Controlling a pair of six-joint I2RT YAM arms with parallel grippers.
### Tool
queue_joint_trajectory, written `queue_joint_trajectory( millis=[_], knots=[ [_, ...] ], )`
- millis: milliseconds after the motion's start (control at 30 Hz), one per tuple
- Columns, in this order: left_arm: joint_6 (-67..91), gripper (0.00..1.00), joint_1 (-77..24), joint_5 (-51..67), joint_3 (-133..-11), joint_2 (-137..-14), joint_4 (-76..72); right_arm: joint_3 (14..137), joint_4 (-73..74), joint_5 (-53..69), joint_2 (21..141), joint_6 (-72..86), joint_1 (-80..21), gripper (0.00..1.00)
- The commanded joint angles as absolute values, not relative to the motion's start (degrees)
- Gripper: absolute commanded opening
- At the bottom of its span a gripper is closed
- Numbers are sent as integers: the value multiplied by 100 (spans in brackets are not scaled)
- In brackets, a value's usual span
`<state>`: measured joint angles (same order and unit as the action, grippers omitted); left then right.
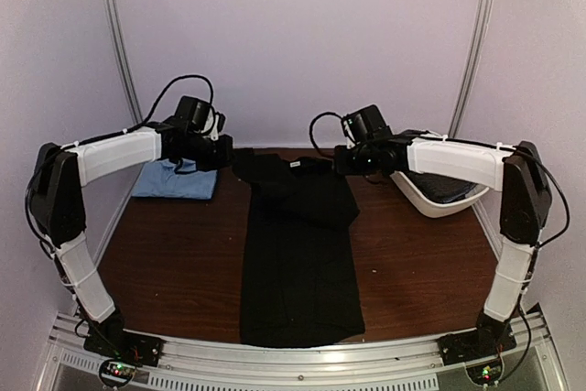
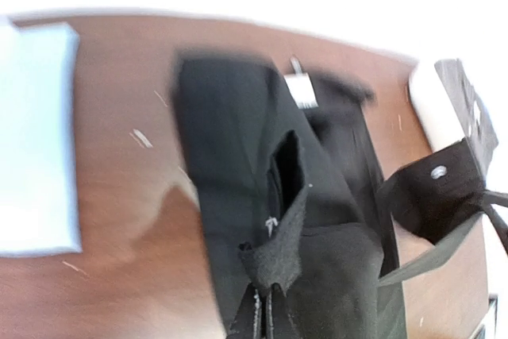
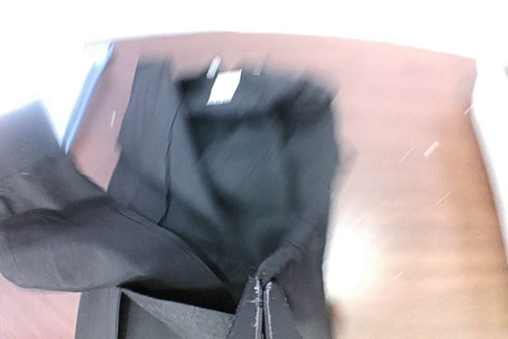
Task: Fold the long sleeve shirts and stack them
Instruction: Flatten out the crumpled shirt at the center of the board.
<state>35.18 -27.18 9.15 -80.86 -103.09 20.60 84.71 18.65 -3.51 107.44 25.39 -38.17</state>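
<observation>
Both arms are reaching out to the far end of the table [image 1: 165, 263], one on each side of the black shirt [image 1: 298, 254], which is lying lengthwise down the middle with its collar and white label [image 2: 302, 89] farthest from us. The left gripper [image 2: 266, 311] is clenched on the end of a black sleeve, held up beside the shirt's far left side. The right gripper [image 3: 262, 307] is pinching black fabric at the far right the same way, jaws tight together. The light blue shirt [image 1: 174, 180] is sitting folded at the far left, and the white tub [image 1: 430, 203] at the far right is holding dark dotted cloth [image 1: 449, 190].

It looks like the sleeves are about to be drawn out to the sides. For a clean fold, I'd say the two grips want to rise together and level, keeping the cloth stretched between them. Then they should move apart to the left and right so the sleeves straighten out. An uneven pull would likely twist the body or drag the whole shirt.
</observation>
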Motion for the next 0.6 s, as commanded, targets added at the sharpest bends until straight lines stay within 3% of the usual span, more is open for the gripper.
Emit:
queue_joint_trajectory(
  millis=[0,300,567],
  knots=[
    [3218,0,-1926,604,-8946,-9981,2384,9144,2197,-807,10426,2009,-3160,0],
    [3001,0,-403,613,-10401,-10061,2900,10165,2601,-889,10087,1715,-1257,0],
    [2912,0,-146,592,-10635,-10169,2976,10068,2591,-808,9763,1716,-731,0]
  ],
)
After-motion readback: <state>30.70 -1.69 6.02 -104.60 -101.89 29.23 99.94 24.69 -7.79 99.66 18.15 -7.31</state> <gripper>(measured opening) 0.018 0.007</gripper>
